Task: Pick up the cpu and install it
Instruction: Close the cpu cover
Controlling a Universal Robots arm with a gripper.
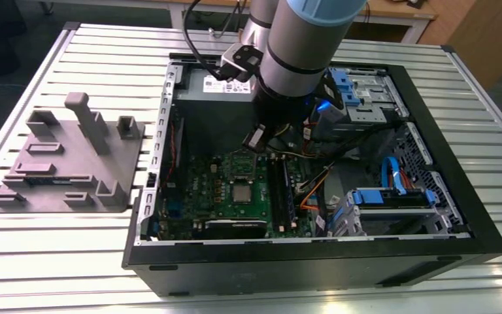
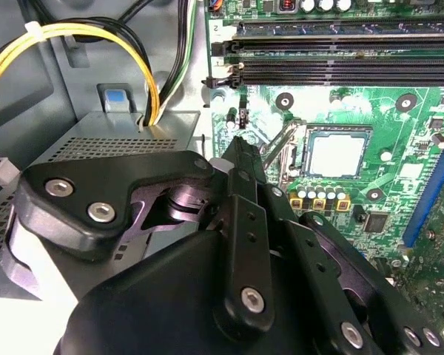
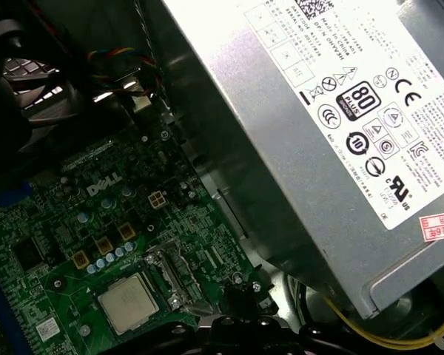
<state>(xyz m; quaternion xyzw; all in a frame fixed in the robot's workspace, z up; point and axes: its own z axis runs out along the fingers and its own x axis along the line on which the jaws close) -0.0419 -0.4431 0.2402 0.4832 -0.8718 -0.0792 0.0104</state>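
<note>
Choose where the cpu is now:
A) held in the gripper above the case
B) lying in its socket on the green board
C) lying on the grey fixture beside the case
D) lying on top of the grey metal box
B: the cpu lies flat in its socket on the green board, and both wrist views show it there, with the gripper apart from it, above the board.

The exterior view looks down steeply from high above on the open computer case, at some distance. Both wrist views sit close over the motherboard and share the cpu, at seven to eight o'clock from the power supply in the first wrist view.
</note>
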